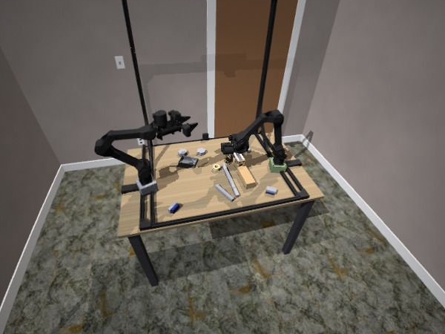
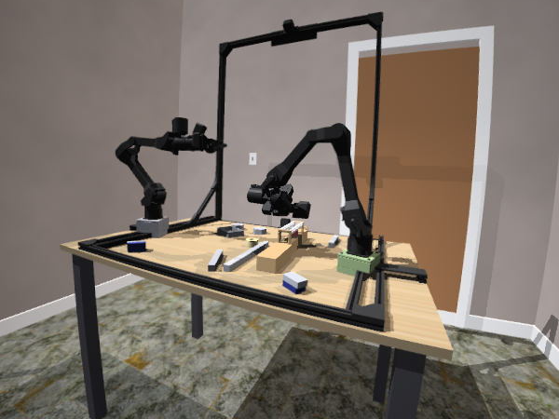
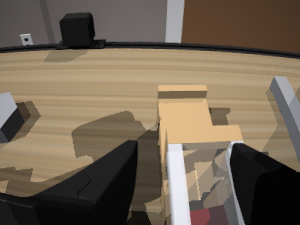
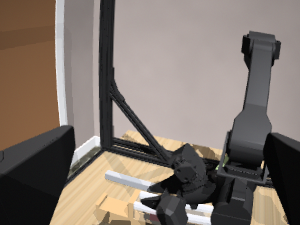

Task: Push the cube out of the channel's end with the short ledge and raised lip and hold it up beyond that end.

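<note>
Okay, two arms on my screen over one table. The one red cube is inside the channel, between its two white rails, back from the ledge with the raised lip. My left end effector is over the channel, fingers partway spread, nothing pinched. My right end effector is spread wide and empty, up in the air well apart from the channel.

Rest of the headcount: three gray bars, two of them near one orange block, the third on the channel's other side. Plus two blue-and-white blocks, well apart.
</note>
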Available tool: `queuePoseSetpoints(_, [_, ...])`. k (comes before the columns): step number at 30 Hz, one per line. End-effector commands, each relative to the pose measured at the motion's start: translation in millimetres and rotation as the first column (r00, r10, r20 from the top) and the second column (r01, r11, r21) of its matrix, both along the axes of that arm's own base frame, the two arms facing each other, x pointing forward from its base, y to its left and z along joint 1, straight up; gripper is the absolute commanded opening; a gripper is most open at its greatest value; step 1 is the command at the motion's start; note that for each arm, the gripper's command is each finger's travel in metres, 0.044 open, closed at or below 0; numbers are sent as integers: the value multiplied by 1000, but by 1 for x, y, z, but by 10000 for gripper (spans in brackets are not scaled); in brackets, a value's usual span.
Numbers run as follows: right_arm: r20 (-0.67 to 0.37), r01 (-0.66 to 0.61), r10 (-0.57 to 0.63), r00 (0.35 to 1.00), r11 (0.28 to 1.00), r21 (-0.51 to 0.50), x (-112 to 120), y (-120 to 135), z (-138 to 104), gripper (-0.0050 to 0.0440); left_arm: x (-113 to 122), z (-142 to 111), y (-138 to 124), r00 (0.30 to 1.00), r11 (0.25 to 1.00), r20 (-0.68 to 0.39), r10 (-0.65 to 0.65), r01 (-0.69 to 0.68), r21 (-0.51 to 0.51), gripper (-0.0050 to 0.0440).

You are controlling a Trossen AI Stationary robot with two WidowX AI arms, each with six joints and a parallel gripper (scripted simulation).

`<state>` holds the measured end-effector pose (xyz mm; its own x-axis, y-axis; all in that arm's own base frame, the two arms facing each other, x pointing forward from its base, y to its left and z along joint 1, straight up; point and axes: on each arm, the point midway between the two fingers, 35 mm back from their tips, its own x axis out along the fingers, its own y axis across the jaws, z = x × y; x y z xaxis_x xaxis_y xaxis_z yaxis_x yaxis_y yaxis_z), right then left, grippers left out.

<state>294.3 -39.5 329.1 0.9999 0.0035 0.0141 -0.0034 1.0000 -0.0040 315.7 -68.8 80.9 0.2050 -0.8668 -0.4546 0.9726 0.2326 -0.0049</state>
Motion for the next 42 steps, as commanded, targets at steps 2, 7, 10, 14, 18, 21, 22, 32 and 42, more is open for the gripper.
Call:
queuePoseSetpoints(2, [15, 4, -3, 1000, 1000, -11, -28, -21, 20, 400, 34, -13, 50, 993, 978, -64, 97, -83, 192, 200])
queuePoseSetpoints(7, [4, 4, -4, 1000, 1000, -12, -62, -33, 31, 400, 60, -23, 115, 968, 901, -125, 217, -149, 408, 200])
queuePoseSetpoints(10, [-2, 4, -4, 1000, 1000, -10, -82, -34, 37, 400, 69, -27, 158, 943, 831, -155, 294, -172, 529, 200])
queuePoseSetpoints(14, [-5, 4, -4, 1000, 1000, -9, -94, -32, 40, 400, 71, -28, 186, 924, 779, -170, 343, -178, 602, 200])
queuePoseSetpoints(18, [-10, 4, -4, 1000, 1000, -5, -114, -23, 45, 400, 70, -28, 237, 881, 674, -191, 432, -174, 718, 200])
queuePoseSetpoints(21, [-12, 3, -4, 1000, 1000, -2, -124, -16, 48, 400, 66, -26, 268, 851, 604, -199, 485, -161, 781, 200])
queuePoseSetpoints(22, [-13, 3, -4, 1000, 1000, -1, -127, -14, 49, 400, 65, -26, 277, 843, 584, -201, 500, -156, 797, 200])
queuePoseSetpoints(32, [-14, 4, -3, 1000, 1000, 4, -136, -2, 52, 400, 55, -22, 315, 800, 491, -205, 564, -125, 862, 200])
queuePoseSetpoints(42, [-44, 17, -10, 999, 986, 168, -128, -5, 47, 400, 54, -21, 318, 796, 483, -205, 569, -122, 867, 320])
